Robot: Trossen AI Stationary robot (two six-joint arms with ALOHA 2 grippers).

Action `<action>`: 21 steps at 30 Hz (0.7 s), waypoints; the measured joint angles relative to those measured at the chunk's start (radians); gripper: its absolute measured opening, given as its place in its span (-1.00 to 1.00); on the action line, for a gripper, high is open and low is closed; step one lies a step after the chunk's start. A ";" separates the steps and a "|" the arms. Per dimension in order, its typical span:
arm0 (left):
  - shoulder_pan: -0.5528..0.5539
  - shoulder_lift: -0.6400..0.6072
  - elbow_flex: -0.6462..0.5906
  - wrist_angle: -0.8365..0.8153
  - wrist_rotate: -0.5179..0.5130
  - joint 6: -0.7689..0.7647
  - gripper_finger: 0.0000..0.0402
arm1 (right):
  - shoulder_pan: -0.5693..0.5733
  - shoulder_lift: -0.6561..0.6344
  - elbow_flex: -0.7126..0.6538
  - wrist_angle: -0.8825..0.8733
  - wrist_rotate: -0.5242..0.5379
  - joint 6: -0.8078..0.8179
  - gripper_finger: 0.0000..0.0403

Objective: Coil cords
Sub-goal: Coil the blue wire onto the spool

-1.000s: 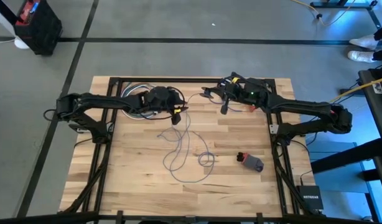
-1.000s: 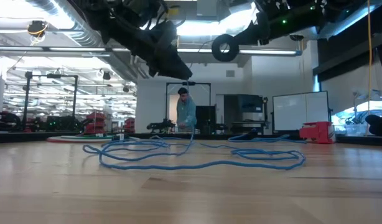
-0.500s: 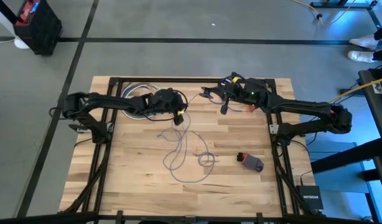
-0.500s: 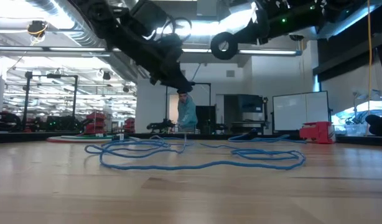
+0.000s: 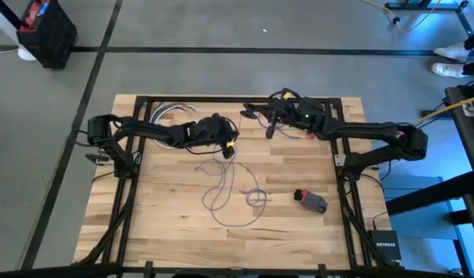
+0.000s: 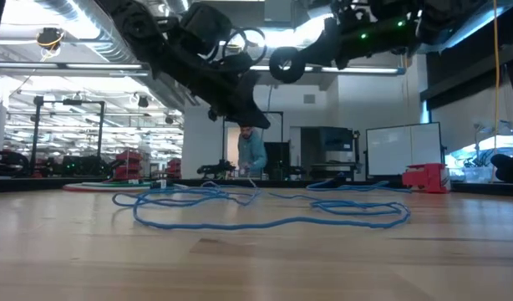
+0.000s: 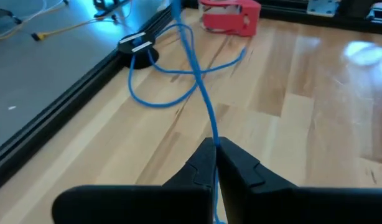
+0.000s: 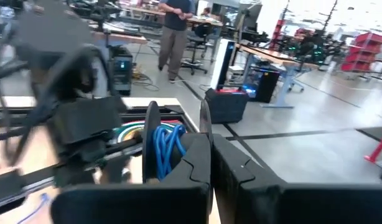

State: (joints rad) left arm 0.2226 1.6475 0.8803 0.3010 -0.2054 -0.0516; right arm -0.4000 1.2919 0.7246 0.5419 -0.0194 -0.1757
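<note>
A thin blue cord (image 5: 231,193) lies in loose loops mid-table, also seen in the low view (image 6: 265,219). One strand of it rises to my left gripper (image 5: 230,148), which is shut on it above the table (image 7: 214,149). My right gripper (image 5: 259,116) hovers high near the far edge, shut on a round black spool (image 6: 283,65). Several turns of blue cord (image 8: 169,146) are wound on the spool. My left gripper pinches a single strand of the cord (image 7: 211,127) between its two fingertips. The fingers slant downward. From them the strand runs down, fairly straight, to the loops on the table. My right gripper pinches a thin black disc rim of the spool (image 8: 203,124) between its shut fingers, which point level toward the table's left. The spool is lifted well clear of the table, standing on edge, with the wound cord beside one finger (image 8: 191,168).
A red and grey object (image 5: 310,201) lies near the right side. Other coiled cables (image 5: 171,116) sit at the far left. A black disc (image 7: 135,45) sits by the table's dark edge rail. A person stands in the room behind (image 6: 252,159).
My left gripper has moved toward the table's right edge and a little lower, and has taken hold of the rising strand of the cord. My right gripper has carried the spool slightly toward the table's left. The loops on the table have barely shifted.
</note>
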 joint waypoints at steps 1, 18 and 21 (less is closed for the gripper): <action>-0.005 0.000 0.000 0.003 -0.018 0.000 -0.99 | 0.000 0.013 0.000 0.020 0.014 0.000 -0.99; -0.024 -0.001 0.000 0.009 -0.100 -0.013 -1.00 | 0.000 0.110 0.000 0.151 0.055 0.015 -0.99; -0.031 0.000 0.000 0.028 -0.100 -0.011 -1.00 | 0.000 0.110 0.000 0.154 0.055 0.015 -0.99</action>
State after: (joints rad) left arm 0.1920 1.6474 0.8799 0.3289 -0.3058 -0.0628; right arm -0.3996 1.4017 0.7246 0.6960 0.0351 -0.1608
